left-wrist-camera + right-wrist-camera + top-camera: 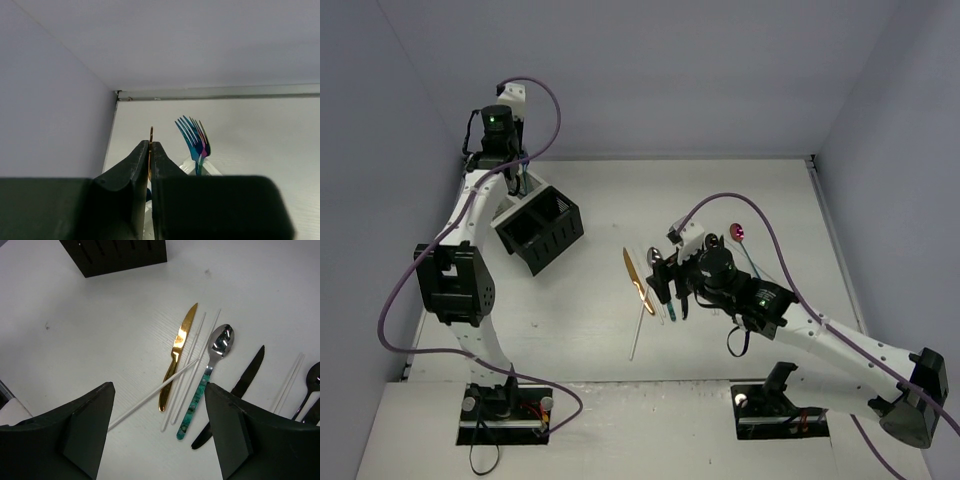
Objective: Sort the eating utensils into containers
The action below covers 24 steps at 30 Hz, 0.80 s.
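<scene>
My left gripper is shut on a thin gold utensil, seen edge-on, held above the containers at the back left. Blue iridescent forks stand in a white mesh bin. The black bins adjoin it. My right gripper is open and empty, hovering over loose utensils: a gold knife, a silver spoon with a teal handle, a black knife and thin white sticks. A red-pink spoon lies farther back.
More dark utensils lie at the right edge of the right wrist view. The black bin's wall shows at its top. White walls enclose the table on the left, back and right. One white stick lies toward the front.
</scene>
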Each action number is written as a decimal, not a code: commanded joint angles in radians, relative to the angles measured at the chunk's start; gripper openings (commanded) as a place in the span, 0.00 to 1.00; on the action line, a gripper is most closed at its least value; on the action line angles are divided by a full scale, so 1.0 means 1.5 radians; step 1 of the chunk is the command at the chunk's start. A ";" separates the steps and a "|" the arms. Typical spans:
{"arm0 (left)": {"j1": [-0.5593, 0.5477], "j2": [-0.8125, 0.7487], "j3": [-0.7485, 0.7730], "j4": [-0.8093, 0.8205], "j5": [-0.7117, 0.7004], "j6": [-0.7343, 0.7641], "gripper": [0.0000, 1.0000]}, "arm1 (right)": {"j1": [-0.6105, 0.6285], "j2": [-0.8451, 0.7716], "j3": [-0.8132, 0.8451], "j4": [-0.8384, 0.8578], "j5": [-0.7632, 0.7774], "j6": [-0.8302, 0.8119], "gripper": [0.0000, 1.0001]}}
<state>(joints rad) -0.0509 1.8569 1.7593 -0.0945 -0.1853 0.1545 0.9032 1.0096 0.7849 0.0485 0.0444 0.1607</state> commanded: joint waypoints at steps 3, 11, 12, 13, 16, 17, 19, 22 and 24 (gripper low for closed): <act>0.005 -0.029 -0.028 0.081 -0.020 -0.034 0.19 | -0.016 -0.007 -0.003 0.037 0.010 0.026 0.70; 0.002 -0.117 -0.035 -0.024 0.005 -0.119 0.56 | -0.059 -0.026 -0.022 0.016 0.048 0.075 0.69; -0.002 -0.131 -0.032 -0.059 0.010 -0.147 0.59 | -0.065 -0.028 -0.023 0.008 0.057 0.081 0.70; -0.009 -0.148 -0.029 -0.089 0.015 -0.164 0.62 | -0.071 -0.029 -0.024 0.001 0.067 0.088 0.70; -0.043 -0.198 -0.046 -0.156 0.023 -0.206 0.66 | -0.087 -0.031 -0.026 -0.020 0.098 0.103 0.69; -0.072 -0.225 -0.067 -0.170 0.021 -0.217 0.66 | -0.091 -0.030 -0.026 -0.029 0.105 0.112 0.69; -0.116 -0.259 -0.098 -0.207 0.010 -0.245 0.67 | -0.099 -0.028 -0.029 -0.031 0.116 0.122 0.69; -0.190 -0.316 -0.165 -0.245 0.016 -0.317 0.68 | -0.108 -0.023 -0.033 -0.056 0.123 0.141 0.68; -0.228 -0.338 -0.221 -0.251 0.036 -0.371 0.68 | -0.110 -0.017 -0.034 -0.061 0.125 0.150 0.68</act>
<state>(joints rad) -0.3003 1.4160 1.5372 -0.3876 -0.1750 -0.2139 0.7484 0.9813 0.7367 -0.0405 0.1778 0.3334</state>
